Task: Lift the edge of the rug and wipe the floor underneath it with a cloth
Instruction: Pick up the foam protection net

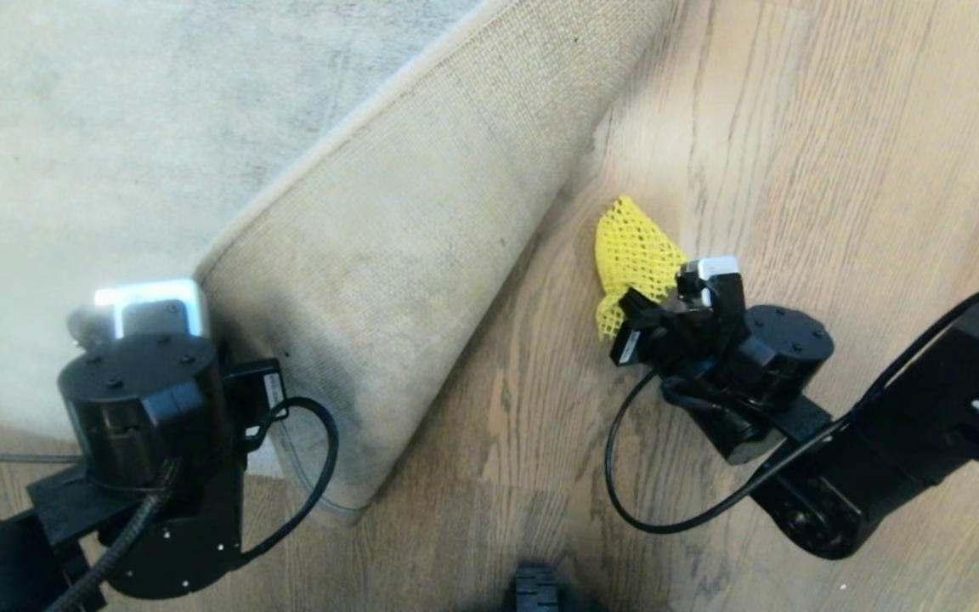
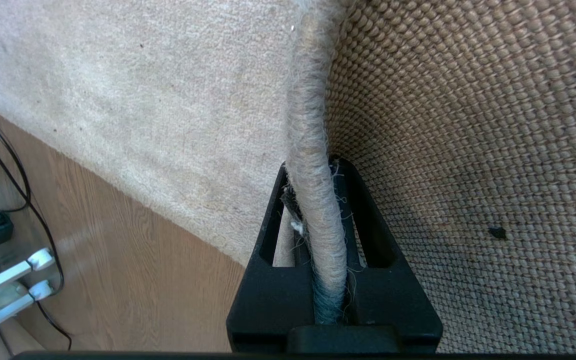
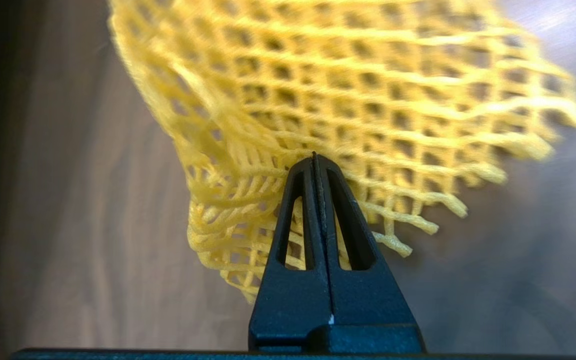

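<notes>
My left gripper [image 2: 313,200] clamps the rug edge [image 2: 313,125], folded up at centre-left of the head view. My right gripper [image 3: 315,160] pinches the cloth [image 1: 632,255], centre-right over the floor [image 1: 838,170].

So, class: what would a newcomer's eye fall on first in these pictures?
Probably the bright yellow cloth on the brown floor, pinched by the right gripper. Next, the rug edge folded back at the left, beige backing showing, clamped by the left gripper.
</notes>
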